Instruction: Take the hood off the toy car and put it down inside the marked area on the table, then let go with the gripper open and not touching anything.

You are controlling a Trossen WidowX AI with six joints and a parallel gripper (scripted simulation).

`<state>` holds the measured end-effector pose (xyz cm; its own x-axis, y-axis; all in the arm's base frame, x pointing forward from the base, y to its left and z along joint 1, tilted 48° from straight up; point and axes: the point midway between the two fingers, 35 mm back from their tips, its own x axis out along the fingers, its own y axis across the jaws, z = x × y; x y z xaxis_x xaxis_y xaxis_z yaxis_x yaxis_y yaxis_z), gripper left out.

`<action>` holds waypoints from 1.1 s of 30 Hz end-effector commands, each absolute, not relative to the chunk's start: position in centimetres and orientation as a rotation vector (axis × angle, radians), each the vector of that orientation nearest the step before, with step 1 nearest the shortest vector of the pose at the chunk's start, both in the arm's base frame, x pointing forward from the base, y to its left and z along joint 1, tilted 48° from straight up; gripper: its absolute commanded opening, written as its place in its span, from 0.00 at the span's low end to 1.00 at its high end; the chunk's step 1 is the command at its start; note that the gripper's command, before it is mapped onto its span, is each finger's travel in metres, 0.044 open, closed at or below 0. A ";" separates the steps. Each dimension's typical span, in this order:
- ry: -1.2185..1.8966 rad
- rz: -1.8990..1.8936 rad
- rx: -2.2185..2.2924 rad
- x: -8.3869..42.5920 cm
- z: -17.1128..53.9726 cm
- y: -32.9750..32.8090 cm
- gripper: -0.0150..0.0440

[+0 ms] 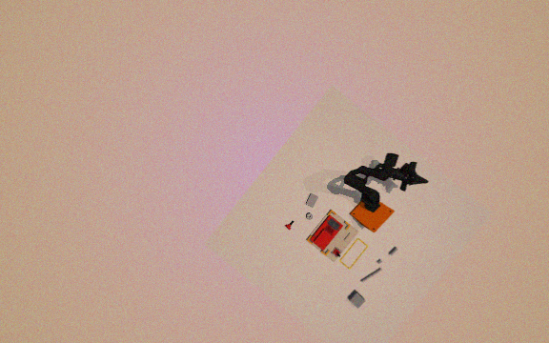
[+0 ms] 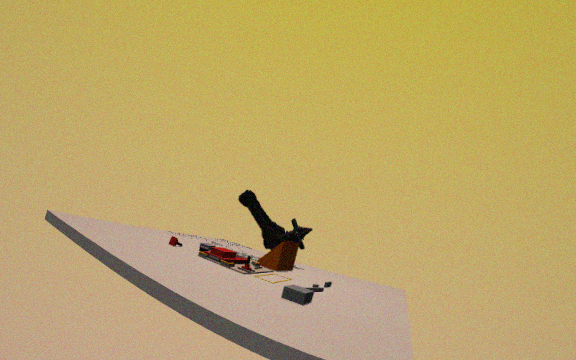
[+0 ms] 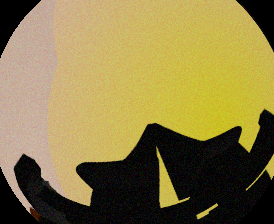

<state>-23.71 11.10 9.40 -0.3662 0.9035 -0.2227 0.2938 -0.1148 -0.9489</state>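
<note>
Wrist view: jaws shut, tips together, nothing held. Top view: red toy car point(image 1: 322, 239) point(image 2: 223, 253) just beside yellow outline point(image 1: 344, 265) point(image 2: 273, 282) on worktop point(image 1: 274, 238) point(image 2: 133, 240); hood on car's side, hard to separate from red body. Exterior view: orange base point(image 1: 375, 229) point(image 2: 283, 260) tall, sloped; top view shows small ring point(image 1: 306, 216), unclear in exterior.
</note>
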 end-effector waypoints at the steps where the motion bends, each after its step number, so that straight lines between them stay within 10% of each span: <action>1: -1.635 1.512 -1.325 -23.7 9.4 11.1 0.30; 17: -1.556 1.972 -0.995 -29.1 12.7 2.8 1.00; 33: -1.304 2.660 -0.627 -30.5 19.3 -10.8 1.00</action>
<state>-30.74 -8.58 17.85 -0.8801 0.3581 -0.3118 0.0621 -0.5641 -0.8233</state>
